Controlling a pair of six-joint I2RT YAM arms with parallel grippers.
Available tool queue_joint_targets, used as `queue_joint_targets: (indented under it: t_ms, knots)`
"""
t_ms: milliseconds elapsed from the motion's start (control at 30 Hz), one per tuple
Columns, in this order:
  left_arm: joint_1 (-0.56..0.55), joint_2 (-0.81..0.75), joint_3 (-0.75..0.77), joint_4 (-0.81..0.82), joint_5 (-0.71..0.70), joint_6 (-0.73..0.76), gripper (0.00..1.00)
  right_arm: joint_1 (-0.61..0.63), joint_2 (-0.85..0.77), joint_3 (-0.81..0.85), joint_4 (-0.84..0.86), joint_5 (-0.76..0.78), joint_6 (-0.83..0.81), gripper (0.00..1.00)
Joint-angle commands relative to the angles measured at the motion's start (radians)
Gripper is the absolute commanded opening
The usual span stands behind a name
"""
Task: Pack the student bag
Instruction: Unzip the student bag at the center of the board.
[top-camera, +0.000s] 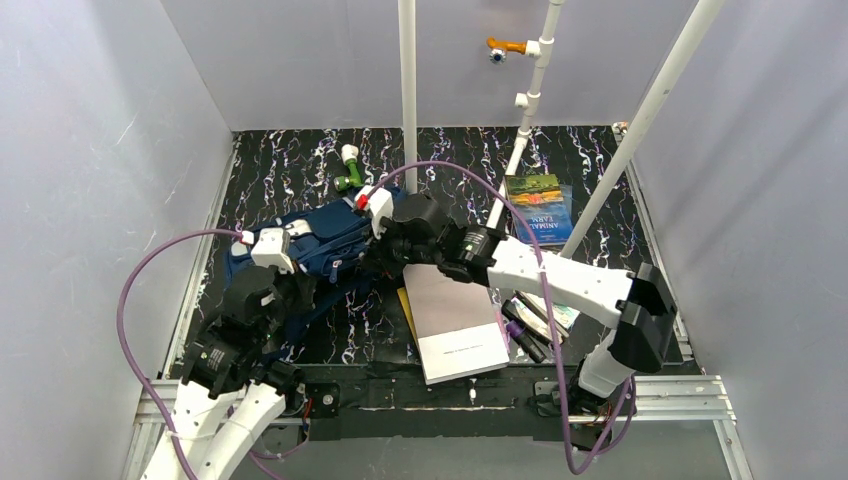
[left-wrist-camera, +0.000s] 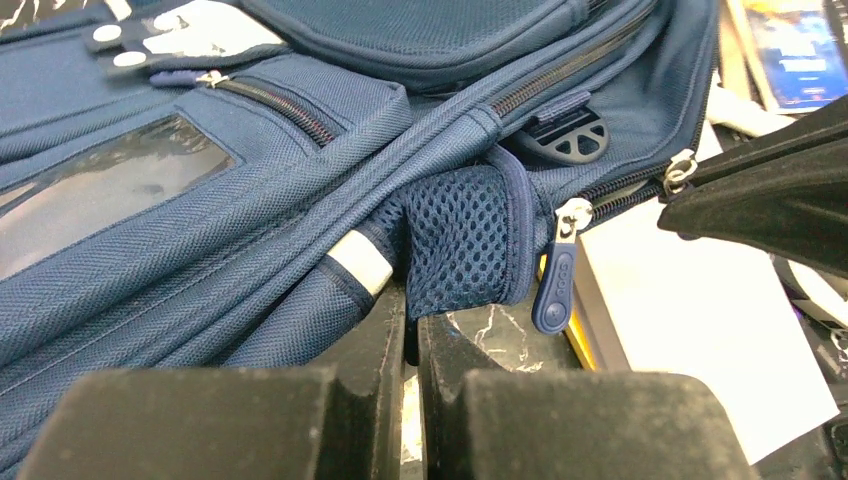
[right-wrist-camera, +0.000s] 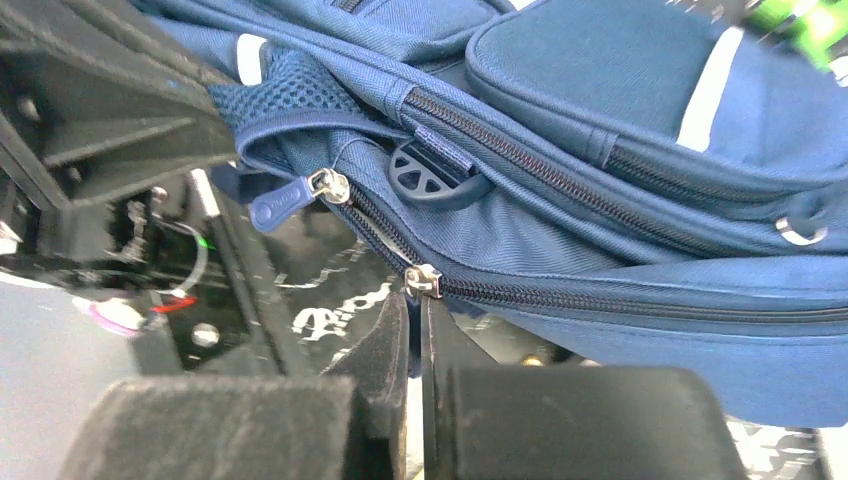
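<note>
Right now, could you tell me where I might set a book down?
Free: the back left corner behind the student bag, and the near patch between it and the white notebook. Crowded: right of that notebook, among stationery.

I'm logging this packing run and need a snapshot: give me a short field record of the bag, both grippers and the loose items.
bag: navy, lying on the table, left of centre; zips in view look shut except one, parted between its two sliders
left gripper: shut, tips at the mesh pocket edge; grip unclear
right gripper: shut, tips just under a zip slider; pull not visible
outside bag: white book, Animal Farm book, green-white item
</note>
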Motion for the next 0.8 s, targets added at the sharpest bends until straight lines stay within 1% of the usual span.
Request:
queue_joint_targets:
  t_ms: [0, 67, 200, 333, 400, 433, 467, 500, 533, 567, 633, 667, 700, 733, 767]
  knots:
    - [0.025, -0.043, -0.025, -0.010, -0.260, 0.084, 0.00, -0.054, -0.119, -0.036, -0.199, 0.318, -0.351, 0.01]
    - [0.025, -0.064, -0.031, 0.003, -0.265, 0.101, 0.00, -0.058, -0.122, -0.056, -0.178, 0.398, -0.335, 0.01]
    - [0.025, -0.065, -0.021, -0.001, -0.260, 0.137, 0.00, -0.057, -0.131, -0.100, -0.161, 0.388, -0.334, 0.01]
    - [0.025, -0.054, -0.007, -0.018, -0.279, 0.160, 0.00, -0.060, -0.120, -0.100, -0.196, 0.493, -0.358, 0.01]
    - [0.025, -0.055, -0.003, -0.019, -0.295, 0.173, 0.00, -0.084, -0.121, -0.092, -0.208, 0.512, -0.315, 0.01]
    - [0.025, -0.058, -0.002, -0.018, -0.306, 0.179, 0.00, -0.125, -0.123, -0.080, -0.231, 0.456, -0.258, 0.01]
    - [0.025, -0.060, -0.002, -0.014, -0.310, 0.185, 0.00, -0.187, -0.126, -0.071, -0.244, 0.314, -0.181, 0.01]
    - [0.025, -0.060, 0.000, -0.013, -0.308, 0.189, 0.00, -0.253, -0.135, -0.083, -0.218, 0.125, -0.099, 0.01]
    - [0.025, -0.059, 0.003, -0.013, -0.301, 0.189, 0.00, -0.305, -0.153, -0.124, -0.148, -0.077, -0.016, 0.01]
    - [0.025, -0.059, 0.004, -0.013, -0.290, 0.185, 0.00, -0.330, -0.171, -0.178, -0.056, -0.218, 0.066, 0.01]
    - [0.025, -0.061, 0.005, -0.009, -0.255, 0.175, 0.00, -0.343, -0.197, -0.299, 0.134, -0.393, 0.232, 0.01]
    - [0.025, -0.062, 0.003, -0.006, -0.231, 0.170, 0.00, -0.348, -0.196, -0.342, 0.256, -0.453, 0.319, 0.01]
    - [0.025, -0.065, 0.001, -0.002, -0.214, 0.168, 0.00, -0.355, -0.181, -0.370, 0.347, -0.521, 0.442, 0.01]
    - [0.025, -0.067, -0.001, 0.001, -0.205, 0.170, 0.00, -0.363, -0.160, -0.393, 0.460, -0.590, 0.533, 0.01]
    - [0.025, -0.068, -0.001, 0.001, -0.206, 0.172, 0.00, -0.374, -0.139, -0.403, 0.536, -0.632, 0.597, 0.01]
